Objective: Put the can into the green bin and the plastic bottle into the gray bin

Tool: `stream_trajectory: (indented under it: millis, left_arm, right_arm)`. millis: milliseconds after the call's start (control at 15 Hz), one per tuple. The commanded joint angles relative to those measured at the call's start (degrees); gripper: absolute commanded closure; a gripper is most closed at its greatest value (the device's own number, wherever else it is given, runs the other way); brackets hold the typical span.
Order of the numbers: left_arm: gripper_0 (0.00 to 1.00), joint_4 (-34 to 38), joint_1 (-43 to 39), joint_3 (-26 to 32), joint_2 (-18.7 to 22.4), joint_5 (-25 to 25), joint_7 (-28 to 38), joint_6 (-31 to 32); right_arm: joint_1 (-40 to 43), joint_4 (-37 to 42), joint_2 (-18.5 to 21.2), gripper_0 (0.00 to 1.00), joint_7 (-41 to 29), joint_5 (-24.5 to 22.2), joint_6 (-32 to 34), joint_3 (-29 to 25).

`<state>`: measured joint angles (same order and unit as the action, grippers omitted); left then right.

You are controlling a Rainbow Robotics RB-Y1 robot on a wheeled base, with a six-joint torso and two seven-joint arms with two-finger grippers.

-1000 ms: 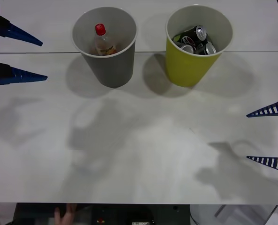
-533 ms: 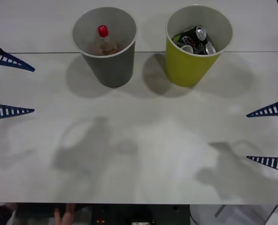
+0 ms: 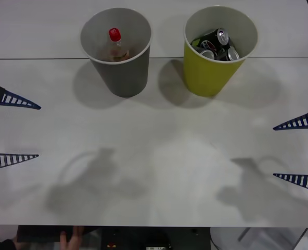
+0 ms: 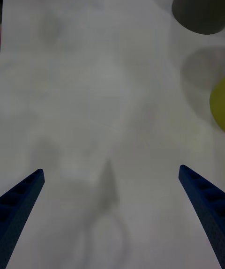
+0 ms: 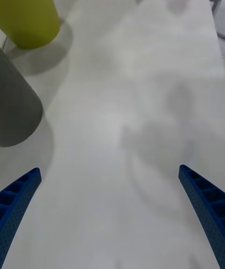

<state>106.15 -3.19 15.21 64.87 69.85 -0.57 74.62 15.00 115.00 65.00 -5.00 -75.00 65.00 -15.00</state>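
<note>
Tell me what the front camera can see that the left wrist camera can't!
The front view looks into the bins: the plastic bottle stands inside the gray bin, and cans lie in the green bin. It also shows the right claw, open, at the table's right edge. The left wrist view gives the bins from the side, outer walls without contents. Both show the two bins, the white table and the open left claw.
</note>
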Motion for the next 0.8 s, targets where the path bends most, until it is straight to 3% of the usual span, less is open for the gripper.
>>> stream_trajectory:
  millis: [67, 467, 800]
  left_arm:
    - [0.00, 2.48, -3.05, 0.87, -1.06, 2.13, -1.37, 0.00]
    - [0.00, 7.05, -4.20, 0.87, -2.73, 10.83, -1.10, 1.23]
    - [0.00, 7.75, -4.37, 0.87, -2.99, 11.62, -0.31, 1.50]
  right_arm:
    - [0.00, 0.00, 0.00, 0.00, 0.00, 0.00, 0.00, 0.00]
    - [0.00, 0.00, 0.00, 0.00, 0.00, 0.00, 0.00, 0.00]
    - [0.00, 0.00, 0.00, 0.00, 0.00, 0.00, 0.00, 0.00]
